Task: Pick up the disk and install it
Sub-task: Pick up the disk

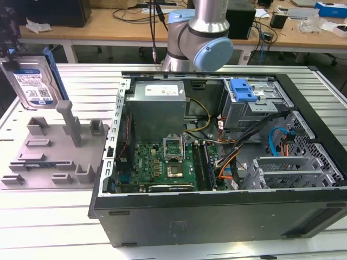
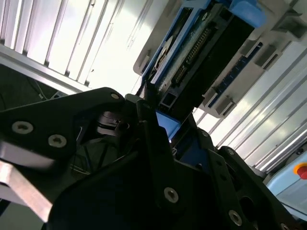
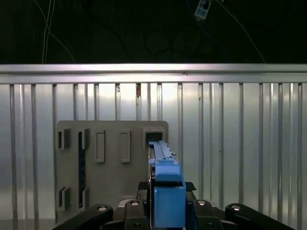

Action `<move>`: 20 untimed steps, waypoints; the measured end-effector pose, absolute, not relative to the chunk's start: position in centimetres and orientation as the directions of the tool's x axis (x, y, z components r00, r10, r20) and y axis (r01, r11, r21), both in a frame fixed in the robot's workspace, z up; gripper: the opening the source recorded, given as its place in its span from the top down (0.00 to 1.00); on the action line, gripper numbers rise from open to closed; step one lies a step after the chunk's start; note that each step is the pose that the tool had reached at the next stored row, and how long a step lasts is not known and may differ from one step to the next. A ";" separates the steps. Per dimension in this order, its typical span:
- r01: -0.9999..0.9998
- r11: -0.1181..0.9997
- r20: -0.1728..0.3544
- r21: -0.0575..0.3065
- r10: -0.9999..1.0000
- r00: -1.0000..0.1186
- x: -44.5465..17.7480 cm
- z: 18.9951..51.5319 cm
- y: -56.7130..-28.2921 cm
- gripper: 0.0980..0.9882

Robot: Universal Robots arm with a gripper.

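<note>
Holds the disk (image 1: 33, 86) upright at the exterior view's upper left, above the grey fixture (image 1: 54, 157), with the pincer (image 3: 167, 188) closed on its blue frame. Likely dense, rigid, shock-sensitive; safest taken by the frame's edges, not the label face.

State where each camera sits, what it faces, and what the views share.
Exterior view: off the arm, facing the computer case, grey fixture and disk; the arm shows.
First wrist view: at the wrist, facing the fixture on the table; the hand shows, gripping the disk.
Second wrist view: at the wrist, close along the disk; the hand shows.
Shared: all three show the disk.
</note>
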State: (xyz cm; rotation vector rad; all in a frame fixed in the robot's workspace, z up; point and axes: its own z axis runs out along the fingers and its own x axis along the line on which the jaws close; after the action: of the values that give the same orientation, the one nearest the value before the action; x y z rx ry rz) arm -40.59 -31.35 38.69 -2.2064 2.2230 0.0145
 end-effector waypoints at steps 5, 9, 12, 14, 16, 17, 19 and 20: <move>-1.000 0.007 -0.015 0.000 -1.000 -0.007 -40.4 40.5 -31.4 0.70; -1.000 0.007 -0.017 0.000 -1.000 -0.007 -40.2 41.7 -31.4 0.70; -1.000 0.007 -0.017 0.000 -1.000 -0.007 -40.1 42.4 -31.4 0.70; -1.000 0.007 -0.018 0.000 -1.000 -0.007 -40.0 42.9 -31.4 0.70; -1.000 0.007 -0.019 0.000 -1.000 -0.007 -39.9 43.3 -31.3 0.70; -1.000 0.007 -0.019 0.000 -1.000 -0.007 -39.9 43.7 -31.4 0.70; -1.000 0.007 -0.020 0.000 -1.000 -0.007 -39.8 44.1 -31.4 0.70; -1.000 0.007 -0.020 0.000 -1.000 -0.007 -39.7 44.5 -31.4 0.70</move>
State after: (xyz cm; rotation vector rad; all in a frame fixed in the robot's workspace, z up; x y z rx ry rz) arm -39.74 -31.35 44.48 -2.2033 2.2193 0.0218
